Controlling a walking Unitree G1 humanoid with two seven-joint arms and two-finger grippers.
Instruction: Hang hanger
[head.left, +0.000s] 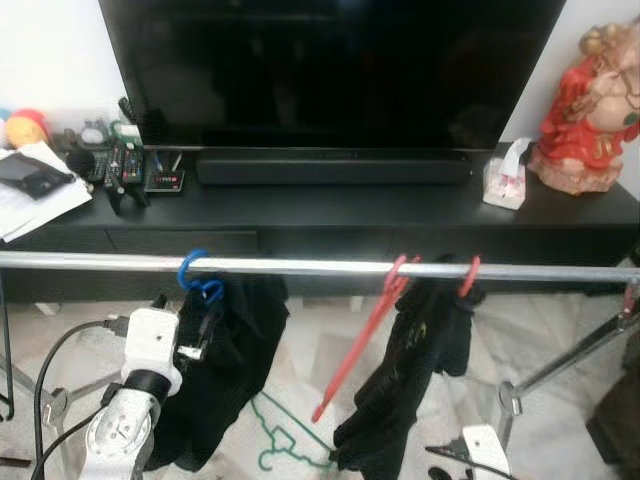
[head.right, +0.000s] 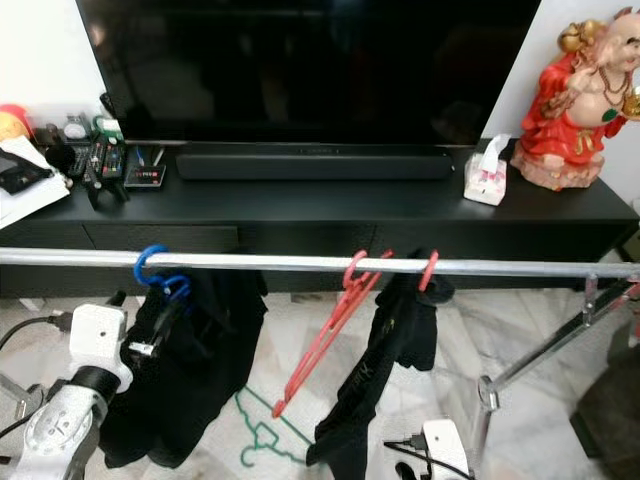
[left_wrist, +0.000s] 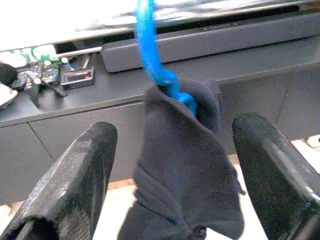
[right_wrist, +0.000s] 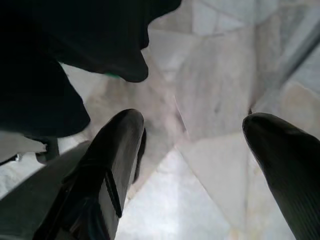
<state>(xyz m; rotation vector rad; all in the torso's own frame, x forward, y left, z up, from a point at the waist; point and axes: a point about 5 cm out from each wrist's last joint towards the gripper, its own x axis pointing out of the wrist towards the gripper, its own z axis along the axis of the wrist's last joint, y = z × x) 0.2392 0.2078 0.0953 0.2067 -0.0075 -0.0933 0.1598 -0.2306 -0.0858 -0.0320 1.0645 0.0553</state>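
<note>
Blue hanger (head.left: 192, 268) with its dark garment (head.left: 232, 350) looked already hooked on the rail (head.left: 300, 266), left gripper (left_wrist: 172, 175) spread apart around it, right gripper (right_wrist: 200, 165) open well above floor; next: withdraw left.

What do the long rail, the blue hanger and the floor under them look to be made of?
The rail looks like polished metal: silvery with bright glints. The blue hanger seems glossy moulded plastic, judging by its even colour and smooth hook. The floor appears to be pale veined stone tile, perhaps marble, though it could be an imitation.
</note>
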